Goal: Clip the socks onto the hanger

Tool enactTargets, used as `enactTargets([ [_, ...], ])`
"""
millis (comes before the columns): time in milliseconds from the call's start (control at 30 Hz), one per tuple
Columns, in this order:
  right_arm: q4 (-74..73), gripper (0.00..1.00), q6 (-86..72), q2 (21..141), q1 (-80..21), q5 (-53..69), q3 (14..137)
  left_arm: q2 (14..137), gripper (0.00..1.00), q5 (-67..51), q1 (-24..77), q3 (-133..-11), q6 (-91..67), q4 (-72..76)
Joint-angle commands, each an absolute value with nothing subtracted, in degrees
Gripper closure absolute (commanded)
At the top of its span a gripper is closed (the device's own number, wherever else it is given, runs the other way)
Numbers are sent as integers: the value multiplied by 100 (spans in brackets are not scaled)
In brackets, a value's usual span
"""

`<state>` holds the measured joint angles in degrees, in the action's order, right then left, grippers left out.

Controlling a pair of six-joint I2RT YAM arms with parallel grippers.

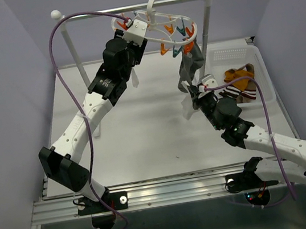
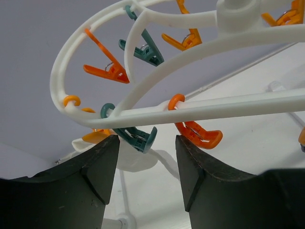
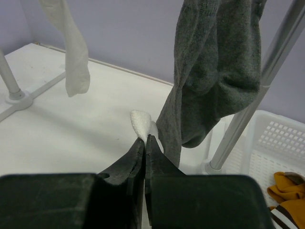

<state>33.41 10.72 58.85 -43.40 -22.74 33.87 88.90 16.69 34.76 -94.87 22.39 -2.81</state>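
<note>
Left fingers (image 2: 97,176) stand apart with nothing between the pads. A teal clip (image 2: 138,138) hangs just past their tips, in line with the gap and apparently touching neither pad. That clip dangles from the underside of the hanger (image 2: 238,106), whose white rings and orange clips fill the wrist view above.

Right fingers (image 3: 131,164) are closed, pinching only a small fold of a white sock (image 3: 141,123). They sit below the hanger and well short of its clips. A grey sock (image 3: 214,71) already hangs from the hanger, just beside the pinched fold. More socks (image 3: 286,186) lie in the basket (image 3: 286,138), below the hanger and off to its right.

The hanger hangs only by its hook on the rail (image 1: 125,8), so it looks free to rock. If the left fingers close off-centre on the teal clip, it may twist or swing aside instead of opening. The thin pinch on the white sock could slip as it is lifted. On the way up, the right fingers may also brush the grey sock and tug it loose from its clip.
</note>
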Motion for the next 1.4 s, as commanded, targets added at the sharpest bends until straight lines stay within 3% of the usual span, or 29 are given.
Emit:
enactTargets([
  [0,3524,99,1142,5748,-4307,-2364,3463,8938,38,1635,3401,-9826,2373,-44],
  [67,3524,99,1160,5757,-4307,-2382,3463,8956,39,1600,3375,-9844,2356,-44],
  [300,3524,99,1195,5748,-4307,-2391,3480,9000,56,1450,3314,-9879,2347,123],
  [567,3524,99,1230,5818,-4307,-2373,3507,8895,56,1187,3305,-9773,2408,220],
  [600,3524,99,1230,5827,-4307,-2373,3507,8895,59,1178,3305,-9773,2417,228],
  [800,3524,99,1230,5880,-4307,-2373,3533,8912,100,1081,3305,-9809,2417,211],
  [1367,3498,99,1169,5880,-4307,-2101,3560,8807,100,949,3305,-9835,1714,9],
])
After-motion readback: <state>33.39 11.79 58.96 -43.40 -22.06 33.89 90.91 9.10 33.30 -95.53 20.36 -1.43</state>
